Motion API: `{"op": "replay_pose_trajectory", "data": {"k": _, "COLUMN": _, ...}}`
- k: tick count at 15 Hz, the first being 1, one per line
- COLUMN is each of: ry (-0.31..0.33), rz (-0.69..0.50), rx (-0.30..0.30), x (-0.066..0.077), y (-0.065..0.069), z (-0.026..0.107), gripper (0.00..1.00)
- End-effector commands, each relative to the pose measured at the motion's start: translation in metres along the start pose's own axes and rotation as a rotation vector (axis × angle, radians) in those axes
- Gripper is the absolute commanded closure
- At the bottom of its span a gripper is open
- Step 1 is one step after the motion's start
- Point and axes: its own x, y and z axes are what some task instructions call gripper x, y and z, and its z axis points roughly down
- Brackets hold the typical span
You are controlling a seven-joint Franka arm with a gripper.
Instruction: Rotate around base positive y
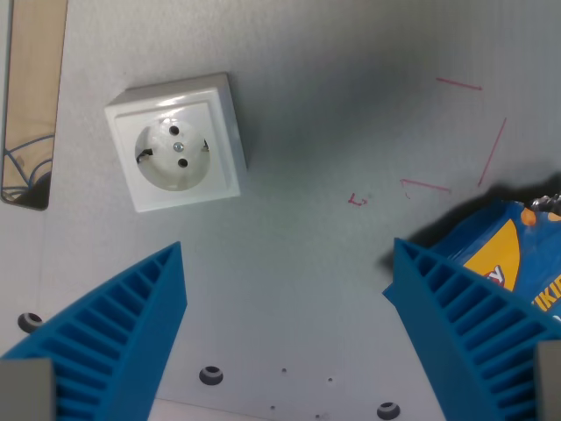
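Between the two ribbed blue plastic fingers (123, 324) of the gripper (289, 272) lies bare, smooth grey tabletop (307, 175) — the jaws stand wide apart and clamp nothing. Beyond the finger on the wrist view's left sits a white square plastic wall socket (178, 143), slightly tilted, well clear of it. Just behind the other finger lies a crinkled blue and orange snack packet (517, 254), partly hidden. Thin red pen marks (456, 84) streak the surface beyond it. Small dark screw holes (210, 375) dot the table's near edge.
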Motion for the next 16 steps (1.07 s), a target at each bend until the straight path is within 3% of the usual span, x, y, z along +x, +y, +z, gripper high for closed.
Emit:
{"op": "replay_pose_trajectory", "data": {"k": 1, "ry": -0.009, "rz": 0.000, "rx": 0.003, "x": 0.0001, "y": 0.0000, "z": -0.0016, "gripper": 0.00}}
{"op": "replay_pose_trajectory", "data": {"k": 16, "ry": -0.201, "rz": -0.002, "rx": 0.059, "x": 0.0001, "y": 0.0000, "z": -0.0016, "gripper": 0.00}}
